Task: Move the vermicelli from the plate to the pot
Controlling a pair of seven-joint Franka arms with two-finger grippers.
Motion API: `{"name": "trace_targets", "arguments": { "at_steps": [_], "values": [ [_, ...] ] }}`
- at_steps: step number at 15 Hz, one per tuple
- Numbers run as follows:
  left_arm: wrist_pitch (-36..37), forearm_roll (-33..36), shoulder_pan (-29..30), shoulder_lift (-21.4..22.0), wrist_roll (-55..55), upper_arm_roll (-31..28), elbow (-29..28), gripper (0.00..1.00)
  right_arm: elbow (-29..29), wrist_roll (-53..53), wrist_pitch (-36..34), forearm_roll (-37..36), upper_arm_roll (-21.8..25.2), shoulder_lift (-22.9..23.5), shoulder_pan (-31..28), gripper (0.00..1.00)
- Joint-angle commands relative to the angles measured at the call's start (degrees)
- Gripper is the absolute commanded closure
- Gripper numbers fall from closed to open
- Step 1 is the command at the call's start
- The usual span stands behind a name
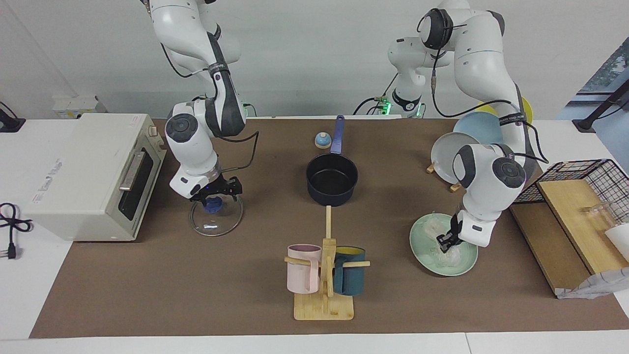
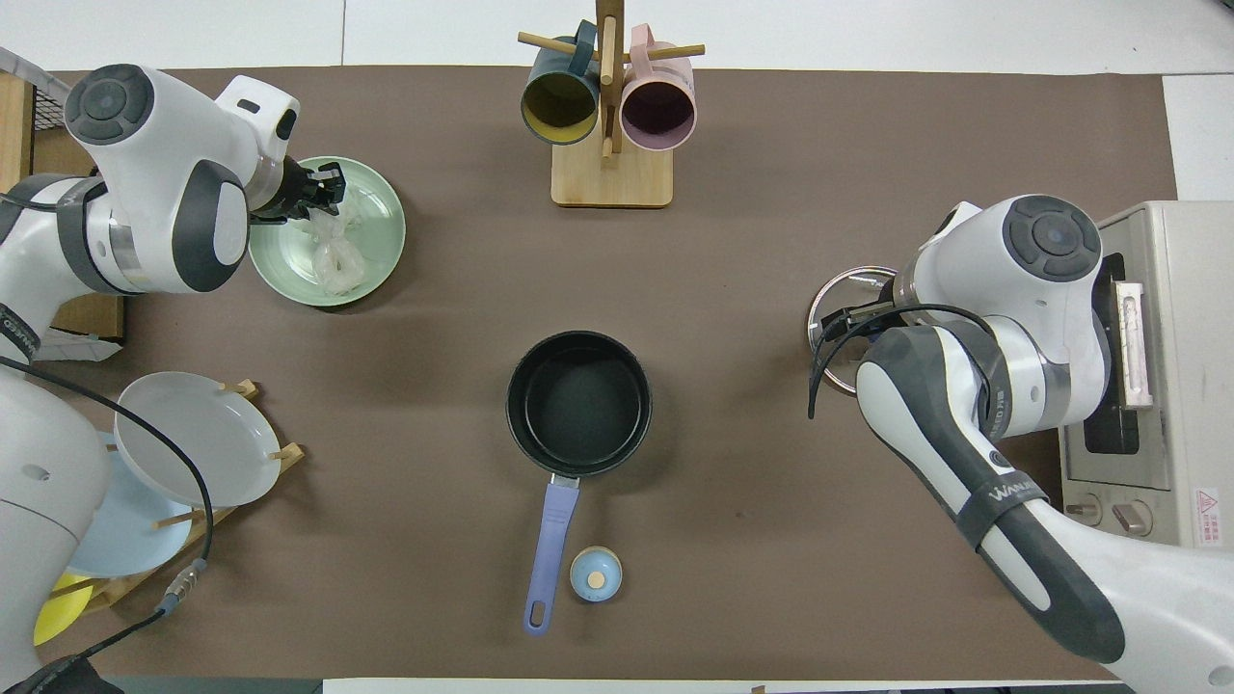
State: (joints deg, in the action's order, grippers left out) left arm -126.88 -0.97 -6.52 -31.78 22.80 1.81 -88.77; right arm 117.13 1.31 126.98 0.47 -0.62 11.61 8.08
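Observation:
The mint-green plate (image 1: 418,246) (image 2: 384,207) lies toward the left arm's end of the table, with the whitish vermicelli (image 1: 454,253) (image 2: 337,265) on it. My left gripper (image 1: 444,241) (image 2: 323,188) is down on the plate at the noodles, between the two nests. The navy pot (image 1: 331,179) (image 2: 578,405) stands empty mid-table, its blue handle toward the robots. My right gripper (image 1: 216,194) is open, low over the blue knob of a glass lid (image 1: 216,221) (image 2: 831,299); the arm hides it in the overhead view.
A wooden mug tree (image 1: 324,280) with a pink and a teal mug stands farther from the robots than the pot. A toaster oven (image 1: 83,172) stands at the right arm's end. A rack with a grey plate (image 1: 444,157) and a wire basket (image 1: 585,172) stand at the left arm's end.

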Motion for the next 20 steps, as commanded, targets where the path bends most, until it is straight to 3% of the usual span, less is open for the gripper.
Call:
{"name": "trace_targets", "arguments": {
  "at_steps": [1, 3, 5, 9, 11, 13, 15, 20],
  "values": [
    [7.6, 0.9, -0.9, 2.1, 1.3, -0.3, 4.6, 1.00, 0.1, 1.8, 0.5, -0.4, -0.3, -0.2, -0.7, 0.00],
    [21.3, -1.0, -0.9, 2.9, 1.8, 0.9, 12.5, 1.00, 0.5, 3.3, 0.9, -0.4, -0.3, -0.3, -0.9, 0.00],
    [32.0, -4.8, -2.3, 6.4, 5.4, 0.9, 16.8, 1.00, 0.7, 6.2, 1.1, -0.4, -0.3, -0.3, -2.0, 0.00],
    [36.1, -10.1, -9.6, 18.4, 20.2, 1.6, 13.6, 1.00, 1.2, 7.7, 1.5, -0.3, -0.3, 0.0, -2.6, 0.00],
    [35.1, -10.5, -15.7, 20.6, 25.3, 1.7, 9.6, 1.00, 2.0, 8.4, 2.7, -0.3, -0.3, -0.1, -2.5, 0.00],
    [29.0, -10.6, -20.9, 26.4, 28.5, 1.8, -2.2, 1.00, 3.4, 8.7, 3.7, -0.3, -0.3, -0.4, -2.5, 0.00],
    [21.6, -10.6, -24.4, 29.1, 30.4, 1.9, -12.3, 1.00, 3.5, 10.2, 4.0, -0.3, -0.3, -0.3, -2.5, 0.00],
    [11.9, -12.0, -27.6, 27.7, 31.7, 2.0, -21.7, 1.00, 3.3, 10.6, 4.1, -0.3, -0.3, 0.1, -3.0, 0.12]
  ]
}}
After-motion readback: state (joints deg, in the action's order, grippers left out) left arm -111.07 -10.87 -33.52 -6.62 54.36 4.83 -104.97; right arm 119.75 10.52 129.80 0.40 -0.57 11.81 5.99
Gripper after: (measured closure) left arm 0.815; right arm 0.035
